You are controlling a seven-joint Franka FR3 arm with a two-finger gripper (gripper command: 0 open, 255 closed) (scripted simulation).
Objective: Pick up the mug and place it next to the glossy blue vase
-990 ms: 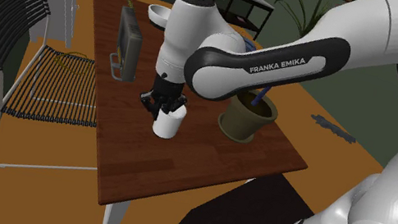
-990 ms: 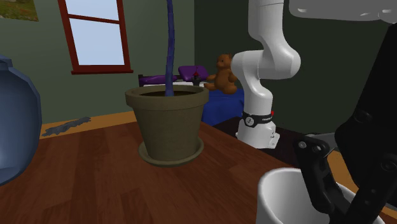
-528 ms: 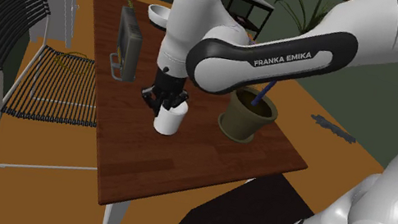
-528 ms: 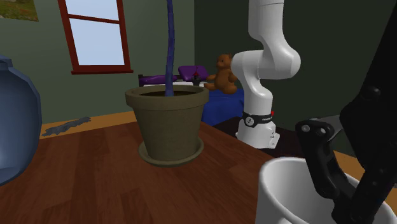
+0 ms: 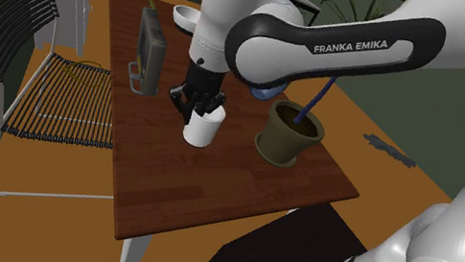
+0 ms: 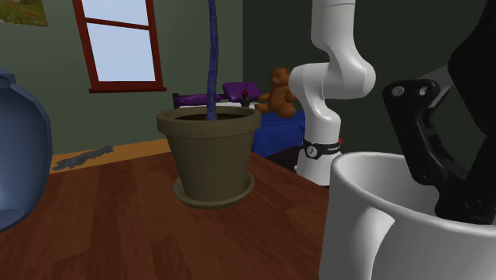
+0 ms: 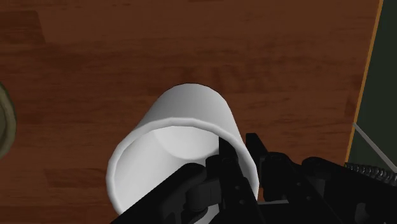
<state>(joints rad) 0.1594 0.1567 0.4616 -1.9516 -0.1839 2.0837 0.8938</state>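
A white mug (image 5: 203, 128) hangs just above the brown table (image 5: 210, 194), with my black gripper (image 5: 199, 108) shut on its rim from above. In the wrist view the mug (image 7: 184, 127) tilts under the gripper (image 7: 242, 156), one finger inside the wall and one outside. The second exterior view has the mug (image 6: 381, 231) large at the lower right with the gripper (image 6: 453, 191) reaching into it. The glossy blue vase (image 6: 20, 151) stands at that view's left edge; in the shoulder view the vase (image 5: 267, 91) is mostly hidden behind my arm.
An olive flower pot (image 5: 289, 135) with a blue stem stands to the right of the mug in the shoulder view. A dark upright box (image 5: 150, 48) and a white bowl (image 5: 185, 16) sit farther back. A wire chair (image 5: 14, 30) stands at the table's left side.
The gripper has risen with the mug, lifting it off the table and slightly toward the far side. In the second exterior view the mug has moved up.
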